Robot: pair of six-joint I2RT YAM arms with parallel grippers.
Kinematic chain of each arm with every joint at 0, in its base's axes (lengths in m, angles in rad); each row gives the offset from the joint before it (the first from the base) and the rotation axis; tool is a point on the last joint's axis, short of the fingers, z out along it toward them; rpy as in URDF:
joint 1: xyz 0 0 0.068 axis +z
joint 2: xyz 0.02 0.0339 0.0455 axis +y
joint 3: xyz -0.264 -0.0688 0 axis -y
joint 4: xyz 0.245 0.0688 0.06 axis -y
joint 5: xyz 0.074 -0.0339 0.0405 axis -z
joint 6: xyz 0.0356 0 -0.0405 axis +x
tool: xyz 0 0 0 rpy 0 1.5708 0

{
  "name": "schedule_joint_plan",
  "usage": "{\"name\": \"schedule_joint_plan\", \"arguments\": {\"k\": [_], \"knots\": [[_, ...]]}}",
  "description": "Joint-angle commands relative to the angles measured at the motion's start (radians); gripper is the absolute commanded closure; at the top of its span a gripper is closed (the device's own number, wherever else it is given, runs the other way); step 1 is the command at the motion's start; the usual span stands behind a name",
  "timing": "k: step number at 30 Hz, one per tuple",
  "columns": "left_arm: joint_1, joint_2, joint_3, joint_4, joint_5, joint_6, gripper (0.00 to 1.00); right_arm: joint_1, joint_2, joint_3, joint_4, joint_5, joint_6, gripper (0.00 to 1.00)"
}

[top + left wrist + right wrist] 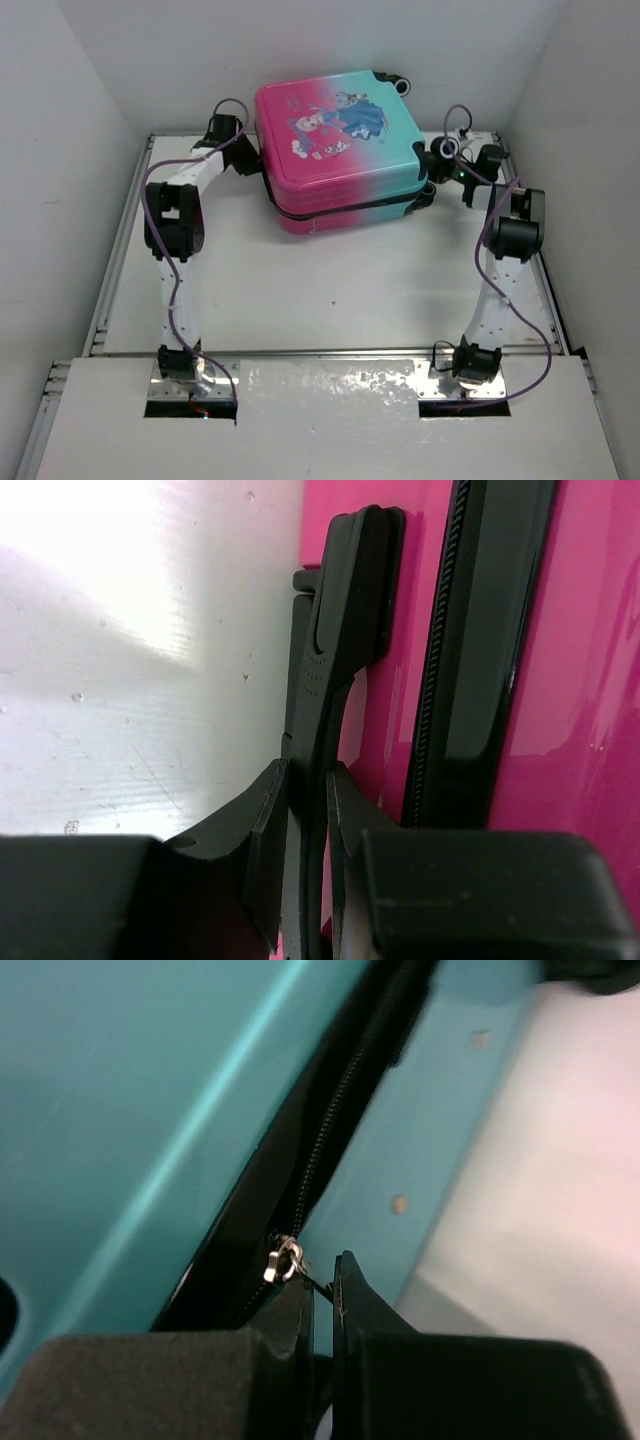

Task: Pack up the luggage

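The left arm [178, 215] reaches to the pink end of the luggage [338, 140], which lies closed on the desk [330, 290] with its printed shell facing up, between the two sets of jaws. The left jaws are nearly shut and pinch the black side handle [340, 630]. One of the fingers [268, 845] presses the handle's outer face and the other sits on its inner face, in the gap between handle and shell. The handle runs straight ahead from the fingertips to its mount on the pink shell [590, 630]. Just to the right of the jaws a black zipper band [470, 660] runs along the shell, parallel to the handle. To their left lies bare white desk.

The right arm [510, 235] meets the teal end of the luggage, near a black wheel [428, 192]. The right jaws are fully closed. At their tips sits the silver ring of the zipper pull [283, 1262], and a thin tab from it is caught between the fingertips [350, 1290]. The zipper track [330, 1130] runs up and away from the jaws between two teal shell halves. The wider teal surface is on the left of the jaws, and a narrow teal strip and then the pale desk are on the right.
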Motion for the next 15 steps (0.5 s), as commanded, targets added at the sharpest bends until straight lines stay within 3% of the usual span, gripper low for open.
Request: {"name": "schedule_joint_plan", "arguments": {"k": [1, 2, 3, 4, 5, 6, 7, 10, 12, 14, 15], "knots": [[0.039, 0.056, 0.011, 0.073, -0.119, 0.027, 1.0, 0.092, 0.157, 0.367, -0.167, 0.109, 0.008, 1.0], [0.042, 0.013, -0.003, 0.075, -0.127, 0.037, 1.0, 0.142, 0.183, 0.436, -0.206, 0.101, -0.029, 1.0], [0.045, -0.016, -0.017, 0.078, -0.136, 0.042, 0.94, 0.168, 0.196, 0.433, -0.225, 0.099, -0.037, 1.0], [0.05, -0.044, -0.026, 0.072, -0.172, 0.048, 0.58, 0.19, 0.184, 0.409, -0.23, 0.119, -0.043, 1.0], [0.064, -0.094, -0.014, 0.056, -0.194, 0.065, 0.41, 0.239, 0.129, 0.315, -0.21, 0.144, -0.042, 1.0], [0.067, -0.115, 0.013, 0.024, -0.206, 0.079, 0.11, 0.256, 0.093, 0.25, -0.178, 0.174, -0.031, 1.0], [0.099, -0.135, 0.105, -0.059, -0.273, 0.094, 0.0, 0.271, 0.061, 0.196, -0.129, 0.228, -0.022, 1.0], [0.217, -0.136, 0.356, -0.289, -0.431, 0.082, 0.0, 0.357, -0.045, 0.072, -0.186, 0.3, -0.083, 1.0], [0.266, -0.159, 0.451, -0.39, -0.466, 0.045, 0.0, 0.394, -0.106, -0.049, -0.19, 0.34, -0.109, 1.0], [0.276, -0.285, 0.41, -0.407, -0.51, 0.097, 0.0, 0.463, -0.197, -0.146, -0.194, 0.4, -0.149, 1.0], [0.259, -0.349, 0.283, -0.352, -0.536, 0.114, 0.0, 0.49, -0.224, -0.175, -0.204, 0.432, -0.16, 1.0]]}}
